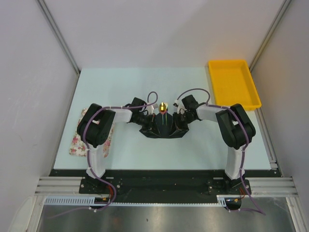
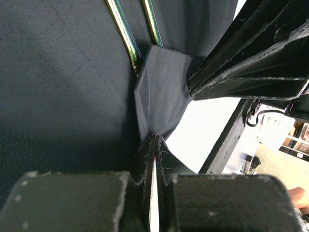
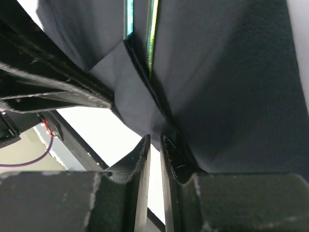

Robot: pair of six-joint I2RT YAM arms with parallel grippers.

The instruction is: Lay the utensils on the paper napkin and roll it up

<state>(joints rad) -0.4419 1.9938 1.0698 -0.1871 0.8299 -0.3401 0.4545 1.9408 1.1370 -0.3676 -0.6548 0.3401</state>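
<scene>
The black paper napkin (image 1: 164, 129) lies at the table's middle, bunched up between both grippers. The utensils (image 1: 163, 106) lie on it, and their gold end sticks out at the far side. In the left wrist view two gold-green handles (image 2: 124, 34) run under a folded flap of the napkin (image 2: 161, 87). My left gripper (image 2: 155, 137) is shut, pinching that flap's lower corner. In the right wrist view my right gripper (image 3: 154, 137) holds the napkin (image 3: 140, 96) fold at its fingertips, with a thin slit left between the jaws. The handles (image 3: 150, 34) show above.
A pink floral cloth mat (image 1: 77, 140) lies at the left, partly under the left arm. A yellow tray (image 1: 233, 82) stands at the back right. The other gripper's black finger (image 2: 251, 63) crosses close to the left gripper.
</scene>
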